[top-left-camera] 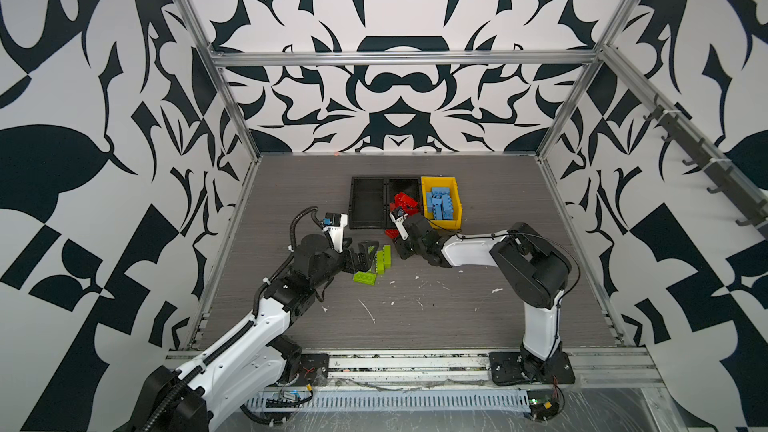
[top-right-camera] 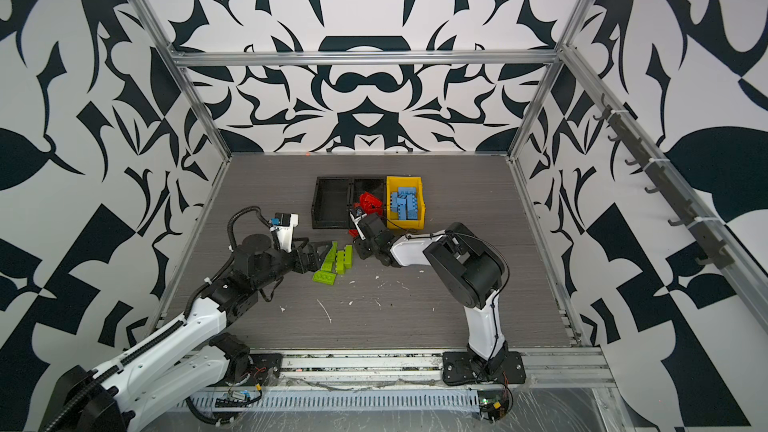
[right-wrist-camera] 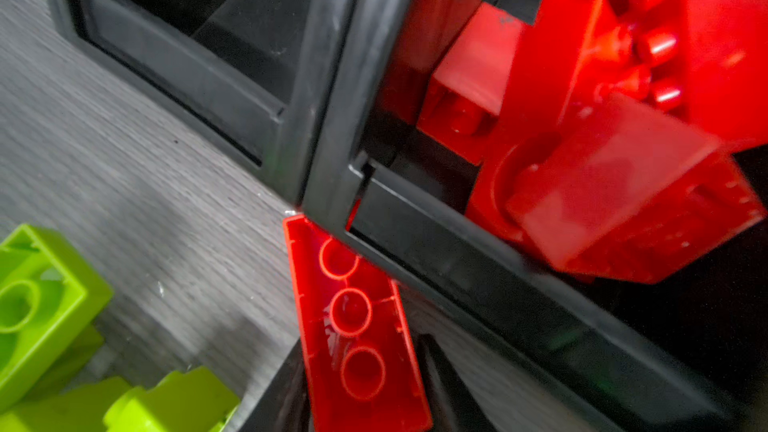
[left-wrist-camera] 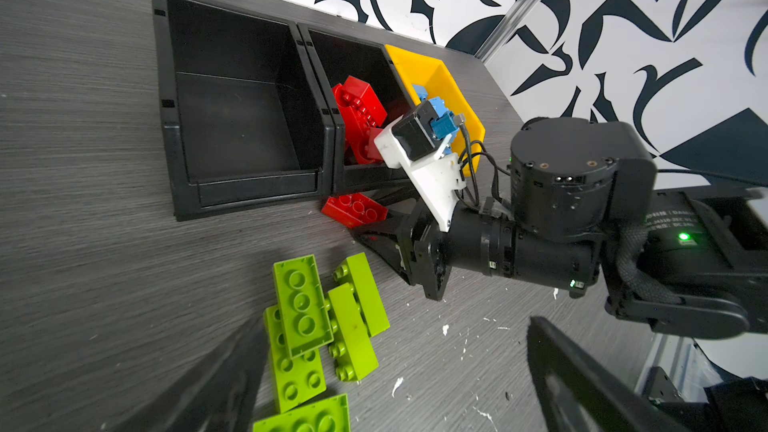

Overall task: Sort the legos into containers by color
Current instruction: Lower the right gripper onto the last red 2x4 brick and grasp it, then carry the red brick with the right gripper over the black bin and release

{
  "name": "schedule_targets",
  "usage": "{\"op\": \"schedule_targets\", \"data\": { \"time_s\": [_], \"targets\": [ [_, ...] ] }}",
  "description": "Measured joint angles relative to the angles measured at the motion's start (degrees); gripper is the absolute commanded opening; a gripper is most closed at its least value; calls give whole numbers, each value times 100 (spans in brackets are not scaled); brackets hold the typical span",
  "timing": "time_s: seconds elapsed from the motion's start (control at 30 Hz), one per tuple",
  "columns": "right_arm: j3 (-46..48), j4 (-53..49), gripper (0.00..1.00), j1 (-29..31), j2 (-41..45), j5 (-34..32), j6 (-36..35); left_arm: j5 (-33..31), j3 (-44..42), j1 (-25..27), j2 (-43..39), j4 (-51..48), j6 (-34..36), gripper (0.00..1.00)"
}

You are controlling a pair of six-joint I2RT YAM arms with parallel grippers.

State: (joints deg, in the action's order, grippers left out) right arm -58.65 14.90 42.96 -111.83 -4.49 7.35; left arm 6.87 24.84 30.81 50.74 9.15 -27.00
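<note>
Several lime green legos [top-left-camera: 376, 264] [left-wrist-camera: 316, 326] lie in a cluster on the table. My left gripper [top-left-camera: 365, 253] [left-wrist-camera: 395, 359] stands open just beside them, holding nothing. Right in front of the middle black container [top-left-camera: 403, 184] lies a red lego [right-wrist-camera: 353, 313] [left-wrist-camera: 355, 209], hollow side up. My right gripper [right-wrist-camera: 361, 376] is shut on it, a finger [right-wrist-camera: 444, 376] against each long side. More red legos [left-wrist-camera: 359, 114] are piled in that container. The yellow container [top-left-camera: 459, 209] holds light blue legos [top-left-camera: 440, 203]. The left black container [left-wrist-camera: 249, 197] is empty.
The three containers stand side by side at mid table, the two black ones joined. White flecks and scraps [top-left-camera: 368, 311] litter the grey table in front of the arms. Aluminium frame posts and patterned walls close in the sides and back.
</note>
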Motion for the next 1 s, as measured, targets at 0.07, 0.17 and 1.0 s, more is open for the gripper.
{"op": "schedule_targets", "data": {
  "time_s": [0.07, 0.17, 1.0],
  "targets": [
    [17, 9, 38, 4, 4, -4, -9, 0, 0, 0, 0, 0, 0, 100],
    [96, 68, 36, 28, 50, -4, -7, 0, 0, 0, 0, 0, 0, 100],
    [1838, 28, 29, 118, 2330, -57, 435, 0, 0, 0, 0, 0, 0, 100]
  ]
}}
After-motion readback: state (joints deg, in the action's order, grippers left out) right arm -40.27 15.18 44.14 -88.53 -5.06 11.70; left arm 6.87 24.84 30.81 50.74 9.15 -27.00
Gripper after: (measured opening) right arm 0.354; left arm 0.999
